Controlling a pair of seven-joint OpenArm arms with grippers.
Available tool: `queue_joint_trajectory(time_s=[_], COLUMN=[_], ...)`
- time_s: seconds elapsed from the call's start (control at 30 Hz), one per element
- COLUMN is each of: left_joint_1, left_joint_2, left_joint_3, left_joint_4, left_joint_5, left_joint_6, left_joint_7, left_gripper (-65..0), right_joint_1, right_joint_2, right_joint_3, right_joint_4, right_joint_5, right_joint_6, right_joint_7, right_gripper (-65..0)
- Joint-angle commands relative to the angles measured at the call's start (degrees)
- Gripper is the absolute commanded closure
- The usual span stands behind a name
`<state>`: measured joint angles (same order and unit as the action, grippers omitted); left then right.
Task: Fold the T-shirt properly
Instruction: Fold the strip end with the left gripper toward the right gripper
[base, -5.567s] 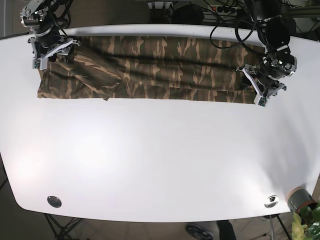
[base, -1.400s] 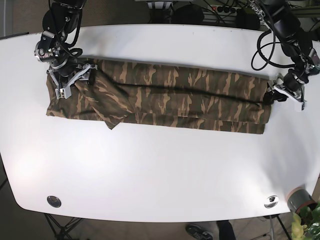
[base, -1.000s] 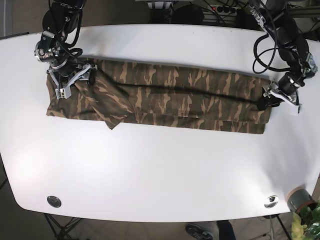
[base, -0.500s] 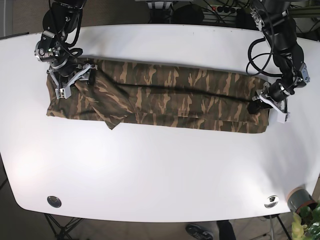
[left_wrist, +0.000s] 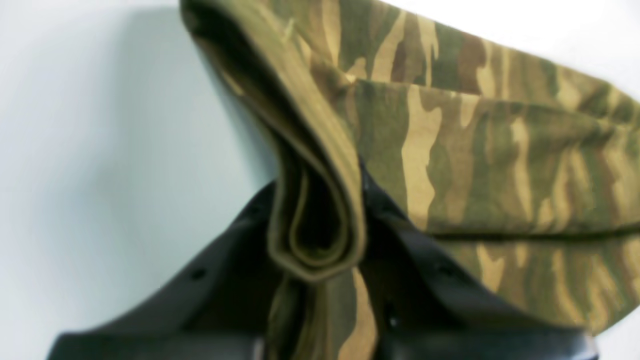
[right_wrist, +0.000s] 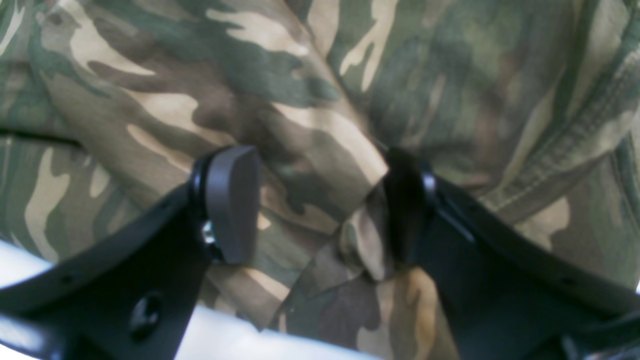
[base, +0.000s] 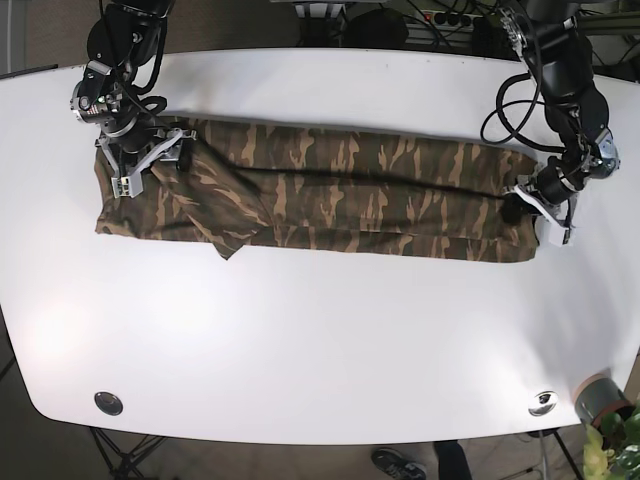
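The camouflage T-shirt (base: 330, 190) lies as a long folded strip across the back of the white table (base: 320, 330). My left gripper (base: 527, 210) is at the strip's right end. In the left wrist view, my left gripper (left_wrist: 315, 240) is shut on a doubled-over fold of the T-shirt (left_wrist: 475, 150), lifted a little off the table. My right gripper (base: 145, 160) is at the strip's upper left corner. In the right wrist view, my right gripper (right_wrist: 320, 200) has a bunched ridge of the T-shirt (right_wrist: 300, 75) between its black fingers (right_wrist: 232, 200).
Two round metal caps (base: 108, 403) (base: 543, 403) sit near the table's front corners. A grey pot with a plant (base: 600, 400) stands beyond the front right edge. Cables (base: 450, 20) hang behind the back edge.
My left gripper has moved toward the table's front at the strip's right end, carrying that end with it. The right gripper has shifted and come lower at the left end.
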<state>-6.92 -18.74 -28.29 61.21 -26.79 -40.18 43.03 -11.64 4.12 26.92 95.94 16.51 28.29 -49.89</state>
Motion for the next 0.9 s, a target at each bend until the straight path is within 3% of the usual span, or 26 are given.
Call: queue_joint_trajectory(time_s=[0.0,0.13,0.23,0.4,0.87], left_joint_1=[1.34,3.88,4.68,4.76,2.57], left_joint_2=[-0.20,2.52,5.34,9.73,21.34], left_joint_3=[-0.23,-0.23,0.82,6.89,23.41], left_joint_4=[7.67,21.47,30.79,38.97,35.10], left_joint_5=[-0.07,0.10,0.19,0.19,0.28], left_joint_6=[0.18,0.23,0.23,0.32,0.40], left_joint_7=[-0.43,0.80,7.57,11.79,12.49], left_gripper=[0.0,0.0,0.0,0.0,0.0], right_joint_1=[0.08,0.08,0.08,0.17,0.17], right_joint_2=[0.23,0.23,0.23,0.23,0.23], right_joint_3=[0.03,0.03,0.03,0.03,0.03], right_joint_4=[1.07,1.25,1.25,1.16,1.16], right_joint_5=[0.06,0.06,0.06,0.06,0.06], right_joint_6=[-0.12,-0.12,-0.12,-0.12,-0.12], right_joint_7=[0.00,0.00,0.00,0.00,0.00], right_gripper=[-37.1,-37.1,-37.1,-37.1,-37.1])
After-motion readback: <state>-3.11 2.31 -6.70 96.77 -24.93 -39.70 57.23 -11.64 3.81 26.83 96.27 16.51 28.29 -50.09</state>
